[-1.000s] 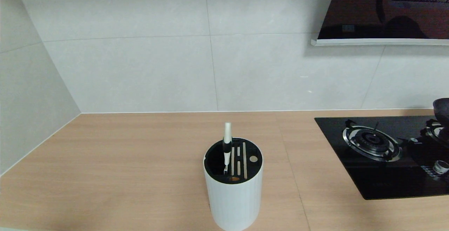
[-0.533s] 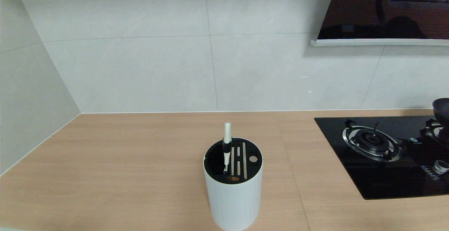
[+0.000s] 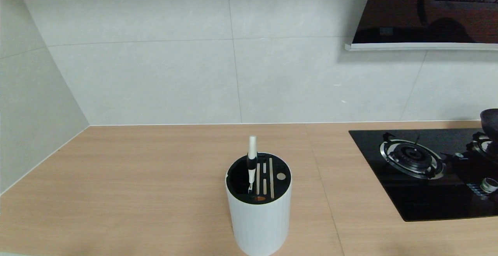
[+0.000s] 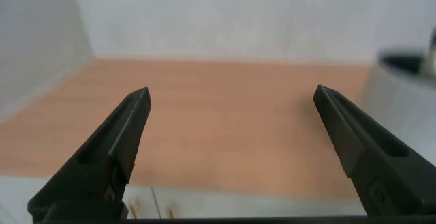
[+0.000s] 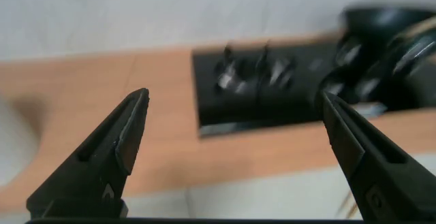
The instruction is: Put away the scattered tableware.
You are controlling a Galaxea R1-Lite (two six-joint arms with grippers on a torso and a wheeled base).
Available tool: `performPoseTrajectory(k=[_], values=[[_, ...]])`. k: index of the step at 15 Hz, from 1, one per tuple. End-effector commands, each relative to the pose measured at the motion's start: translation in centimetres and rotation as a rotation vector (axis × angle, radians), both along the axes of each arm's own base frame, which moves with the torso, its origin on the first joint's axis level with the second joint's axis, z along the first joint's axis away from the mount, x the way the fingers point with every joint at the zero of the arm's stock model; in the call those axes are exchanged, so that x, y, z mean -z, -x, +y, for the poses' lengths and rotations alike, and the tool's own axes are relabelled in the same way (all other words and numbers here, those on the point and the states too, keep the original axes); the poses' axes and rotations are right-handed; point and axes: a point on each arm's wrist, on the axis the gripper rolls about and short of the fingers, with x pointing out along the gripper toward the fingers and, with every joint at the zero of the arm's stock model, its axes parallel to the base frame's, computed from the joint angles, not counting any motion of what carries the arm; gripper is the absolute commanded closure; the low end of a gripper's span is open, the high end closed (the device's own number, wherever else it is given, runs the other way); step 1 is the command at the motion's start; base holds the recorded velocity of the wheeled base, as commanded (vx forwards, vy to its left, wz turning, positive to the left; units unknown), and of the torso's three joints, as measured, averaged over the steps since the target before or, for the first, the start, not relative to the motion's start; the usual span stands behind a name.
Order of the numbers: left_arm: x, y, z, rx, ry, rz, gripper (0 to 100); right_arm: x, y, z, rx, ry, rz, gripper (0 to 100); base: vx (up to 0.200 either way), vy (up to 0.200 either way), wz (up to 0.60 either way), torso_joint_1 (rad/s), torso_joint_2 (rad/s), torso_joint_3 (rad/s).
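A white cylindrical utensil holder [image 3: 258, 217] with a black slotted top stands near the front of the wooden counter [image 3: 155, 178]. A utensil [image 3: 251, 162] with a white and black handle stands upright in its open compartment. In the left wrist view my left gripper [image 4: 231, 101] is open over the counter's front edge, with the holder [image 4: 402, 94] off to one side. In the right wrist view my right gripper [image 5: 235, 108] is open with nothing between its fingers, facing the black stove [image 5: 272, 91].
A black gas stove [image 3: 428, 170] with metal burners lies on the right of the counter. A dark pot [image 3: 490, 121] sits at its far right edge. A range hood [image 3: 424, 14] hangs above. Tiled walls close the back and left.
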Motion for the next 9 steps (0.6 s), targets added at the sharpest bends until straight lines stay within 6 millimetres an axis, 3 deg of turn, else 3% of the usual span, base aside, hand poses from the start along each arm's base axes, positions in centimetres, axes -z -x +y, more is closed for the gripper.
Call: performPoseTrajectory(k=[1,9], values=[[0.40,-0.13,-0.08,0.039,-0.031,0.016,0,0.52,-0.11,0.07,-0.034,0.000,0.031,0,0.000,0.000,0.00,0.000,0.00,0.000],[0.85,-0.14,-0.04,0.018,0.015,0.059,0,0.77,-0.12,0.20,-0.091,0.043,0.058,0,0.000,0.000,0.00,0.000,0.00,0.000]])
